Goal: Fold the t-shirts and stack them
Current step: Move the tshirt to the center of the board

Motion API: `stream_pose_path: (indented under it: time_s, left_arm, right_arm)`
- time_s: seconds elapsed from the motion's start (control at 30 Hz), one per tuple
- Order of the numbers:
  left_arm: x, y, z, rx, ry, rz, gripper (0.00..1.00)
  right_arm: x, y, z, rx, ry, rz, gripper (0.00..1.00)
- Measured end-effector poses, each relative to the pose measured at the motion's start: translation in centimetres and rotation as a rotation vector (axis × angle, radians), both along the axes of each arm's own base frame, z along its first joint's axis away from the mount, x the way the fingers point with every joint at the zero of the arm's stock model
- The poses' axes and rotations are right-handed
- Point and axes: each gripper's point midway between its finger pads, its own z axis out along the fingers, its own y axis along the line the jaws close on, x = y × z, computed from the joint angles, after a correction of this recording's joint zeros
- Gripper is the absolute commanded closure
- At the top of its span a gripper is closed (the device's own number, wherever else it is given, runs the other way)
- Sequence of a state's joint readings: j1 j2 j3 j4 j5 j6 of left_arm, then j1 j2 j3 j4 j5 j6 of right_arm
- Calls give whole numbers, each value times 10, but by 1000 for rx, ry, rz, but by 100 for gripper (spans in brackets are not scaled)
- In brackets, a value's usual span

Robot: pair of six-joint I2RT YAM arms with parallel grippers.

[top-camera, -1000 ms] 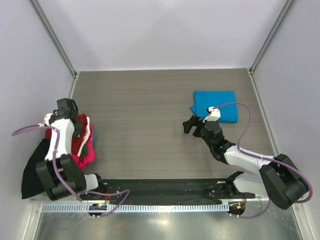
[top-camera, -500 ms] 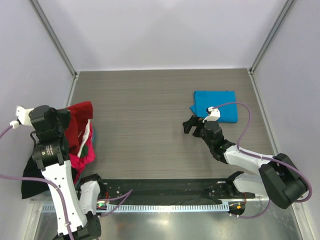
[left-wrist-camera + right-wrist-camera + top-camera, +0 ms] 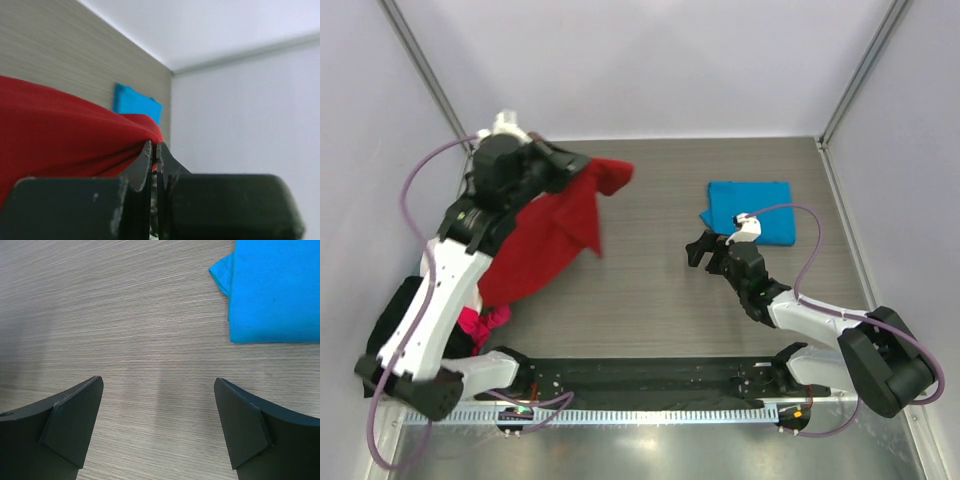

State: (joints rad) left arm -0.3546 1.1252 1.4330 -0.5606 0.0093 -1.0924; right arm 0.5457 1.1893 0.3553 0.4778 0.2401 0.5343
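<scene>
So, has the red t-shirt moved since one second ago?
Yes. The left gripper, shut on it, has lifted the red t-shirt off the pile at the left, toward the far wall and nearer the blue t-shirt, which stayed put.

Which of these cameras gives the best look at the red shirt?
The top external view: nearly the whole red shirt shows there, hanging from the left gripper. The left wrist view shows only a close-up fold clamped between the shut jaws; the right wrist view shows none of it.

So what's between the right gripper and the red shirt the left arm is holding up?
Nothing but bare table lies between the right gripper and the red shirt, as the top view shows.
</scene>
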Motion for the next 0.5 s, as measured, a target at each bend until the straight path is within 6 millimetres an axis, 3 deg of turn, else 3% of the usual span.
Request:
stream_pose_path:
  time_s: [0.07, 0.13, 0.2, 0.3, 0.4, 0.47, 0.5]
  left_arm:
    - [9, -43, 15, -2, -21, -95, 100]
    - [14, -71, 29, 1, -47, -154, 100]
    - [19, -78, 37, 8, -67, -155, 100]
    - [24, -59, 42, 39, -82, -68, 100]
    - [28, -18, 29, 47, -59, 66, 100]
    - [30, 21, -6, 40, -11, 171, 99]
    - [31, 40, -34, 50, 41, 225, 89]
  right_arm:
    - [0, -1, 0, -2, 0, -5, 1]
    - [1, -2, 0, -5, -1, -13, 1]
    - [1, -4, -1, -9, -1, -22, 1]
    - [2, -7, -2, -17, 1, -36, 1]
    - [2, -9, 1, -18, -8, -49, 1]
    - [3, -10, 5, -13, -17, -53, 1]
    - [3, -10, 5, -12, -19, -54, 1]
